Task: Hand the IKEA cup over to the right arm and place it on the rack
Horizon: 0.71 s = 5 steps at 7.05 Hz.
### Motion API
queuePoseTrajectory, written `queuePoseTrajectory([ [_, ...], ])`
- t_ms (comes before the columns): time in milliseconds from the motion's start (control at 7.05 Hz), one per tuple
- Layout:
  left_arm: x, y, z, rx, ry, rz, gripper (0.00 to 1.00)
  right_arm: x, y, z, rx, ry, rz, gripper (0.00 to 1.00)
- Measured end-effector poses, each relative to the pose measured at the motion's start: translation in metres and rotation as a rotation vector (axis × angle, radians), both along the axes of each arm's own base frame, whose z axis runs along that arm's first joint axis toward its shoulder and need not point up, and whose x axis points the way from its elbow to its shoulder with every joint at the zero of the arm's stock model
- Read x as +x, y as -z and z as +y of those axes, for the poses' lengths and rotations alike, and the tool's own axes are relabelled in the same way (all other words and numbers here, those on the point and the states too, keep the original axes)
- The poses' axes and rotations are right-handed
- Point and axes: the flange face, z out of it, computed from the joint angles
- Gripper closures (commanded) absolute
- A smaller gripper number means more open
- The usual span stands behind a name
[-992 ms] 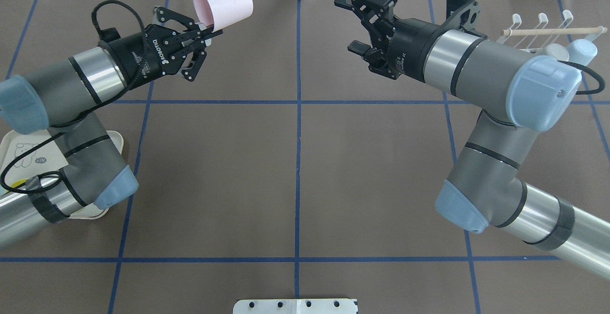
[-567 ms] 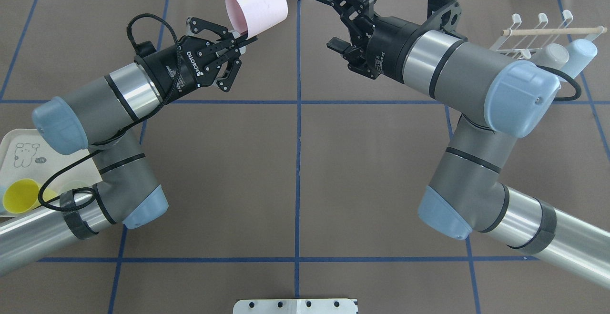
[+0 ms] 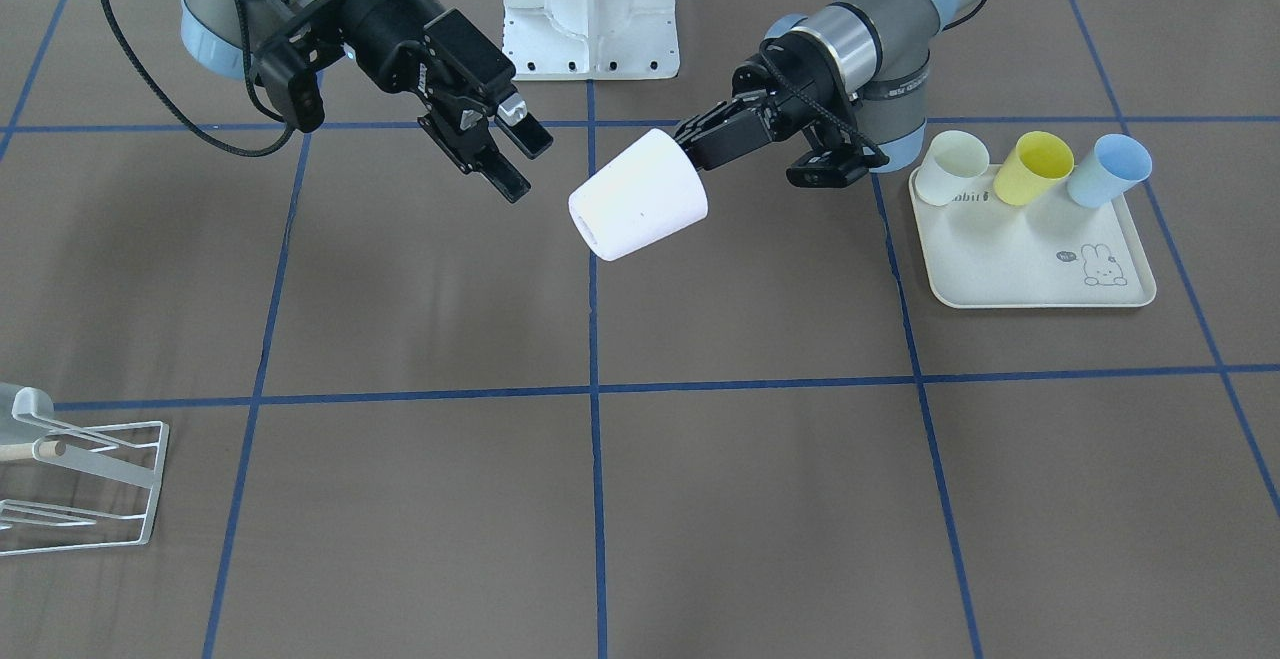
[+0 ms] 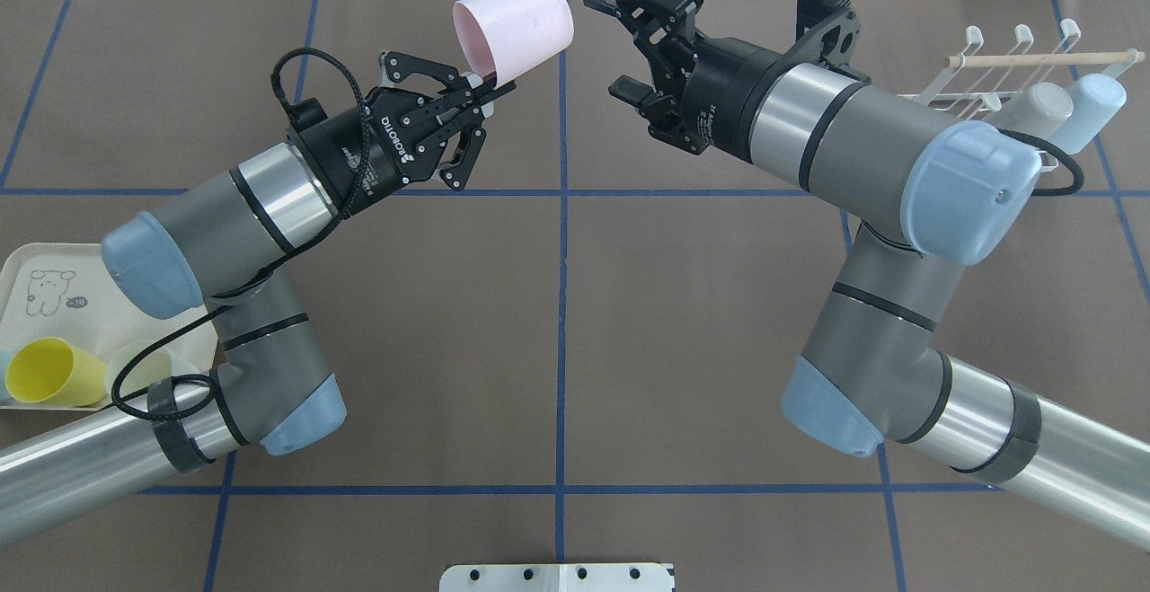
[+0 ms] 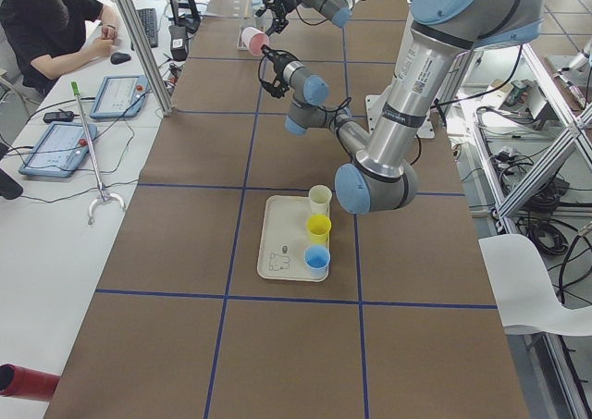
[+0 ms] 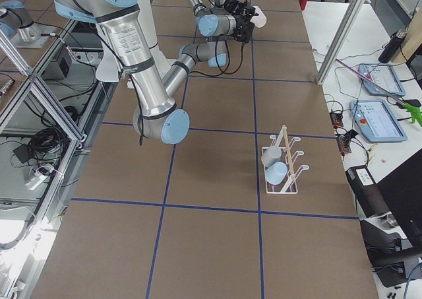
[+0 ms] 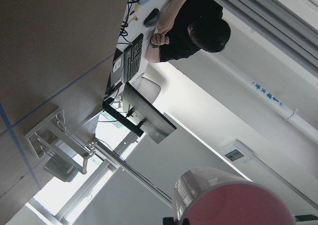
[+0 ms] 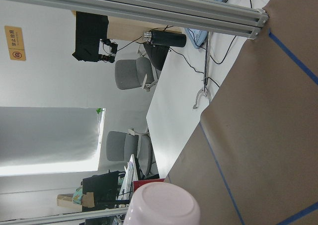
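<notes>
The pink IKEA cup (image 4: pixel 514 26) is hanging in the air over the far middle of the table, with the left gripper (image 4: pixel 486 89) pinching its rim. The pickup is looking done, while handover and racking are not yet. Its closed base is pointing at the right gripper (image 4: pixel 613 42), whose jaws are gaping wide just beside it, not touching. The rack (image 4: pixel 1006 71) is waiting at the far right.
</notes>
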Motion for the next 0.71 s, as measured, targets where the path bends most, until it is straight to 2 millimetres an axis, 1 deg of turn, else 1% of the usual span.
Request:
queuePoseTrajectory([
  [142, 0.007, 0.006, 0.004, 0.000, -0.006, 0.009, 1.00, -0.001, 0.000, 0.001, 0.000, 0.002, 0.000, 0.00],
  [425, 0.015, 0.016, 0.008, 0.003, -0.012, 0.021, 1.00, -0.004, 0.000, 0.003, -0.001, 0.007, 0.001, 0.00],
  [709, 0.023, 0.021, 0.013, 0.004, -0.022, 0.019, 1.00, -0.006, -0.001, 0.004, -0.003, 0.004, 0.001, 0.00],
])
